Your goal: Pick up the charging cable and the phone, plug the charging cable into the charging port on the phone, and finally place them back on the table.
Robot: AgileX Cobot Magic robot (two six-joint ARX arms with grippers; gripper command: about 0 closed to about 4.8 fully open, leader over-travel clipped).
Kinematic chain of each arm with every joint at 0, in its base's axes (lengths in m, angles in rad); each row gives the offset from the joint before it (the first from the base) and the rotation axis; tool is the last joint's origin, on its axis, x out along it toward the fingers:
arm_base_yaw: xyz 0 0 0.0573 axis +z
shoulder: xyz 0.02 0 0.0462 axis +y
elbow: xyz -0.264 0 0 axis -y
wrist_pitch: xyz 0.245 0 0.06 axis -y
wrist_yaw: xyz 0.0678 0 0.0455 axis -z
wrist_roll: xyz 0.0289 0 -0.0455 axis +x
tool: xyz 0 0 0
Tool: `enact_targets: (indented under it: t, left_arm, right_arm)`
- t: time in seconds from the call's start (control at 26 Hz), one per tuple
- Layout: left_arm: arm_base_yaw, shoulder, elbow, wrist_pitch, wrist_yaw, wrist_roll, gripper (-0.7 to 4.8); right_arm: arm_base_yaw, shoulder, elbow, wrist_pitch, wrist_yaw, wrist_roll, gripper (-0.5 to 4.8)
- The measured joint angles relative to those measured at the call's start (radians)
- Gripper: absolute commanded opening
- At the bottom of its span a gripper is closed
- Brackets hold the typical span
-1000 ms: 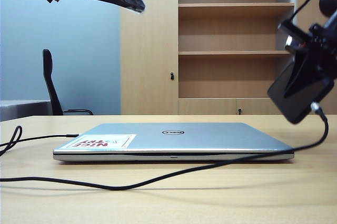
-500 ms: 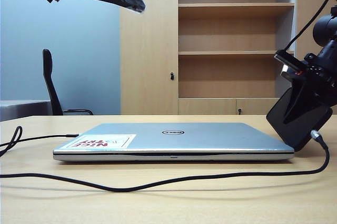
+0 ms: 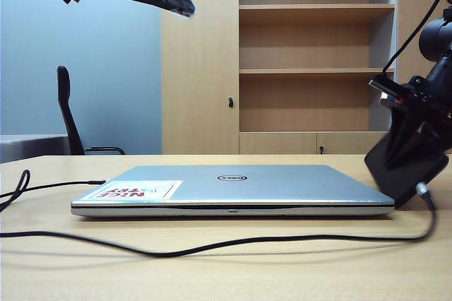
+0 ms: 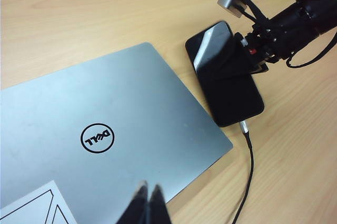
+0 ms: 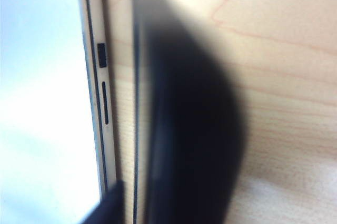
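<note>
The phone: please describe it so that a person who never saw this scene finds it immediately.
Find the big silver laptop on the tan table. Beside its corner, at the right gripper, is the phone. It is small, thin, glossy black, with the charging cable plugged into its short edge.

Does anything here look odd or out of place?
Little: the phone is tilted in the right end effector beside the laptop, its lower corner near the table, charging cable plugged in. The left end effector hovers shut above the laptop.

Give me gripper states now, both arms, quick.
Left gripper: shut, empty, raised above the laptop.
Right gripper: at the phone, which has the charging cable plugged in; opening to release it.
</note>
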Motion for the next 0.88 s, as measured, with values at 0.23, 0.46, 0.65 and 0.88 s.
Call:
enact_targets:
  t: [0.23,0.46,0.65,0.88]
  left_arm:
    - [0.000,0.000,0.000,-0.001,0.000,0.000,-0.06]
    - [0.000,0.000,0.000,-0.010,0.000,0.003,-0.06]
    - [0.001,-0.071,0.001,-0.015,0.000,0.039,-0.06]
    - [0.023,-0.209,-0.002,-0.083,-0.001,0.069,-0.06]
  right_arm:
    - [0.001,0.000,0.037,-0.042,0.044,0.001,1.76]
    - [0.004,-0.009,0.241,-0.221,0.285,-0.021,1.65]
    - [0.006,-0.180,0.272,-0.280,0.341,-0.023,-0.04]
    - [0.006,-0.518,0.211,-0.210,0.351,-0.031,-0.04]
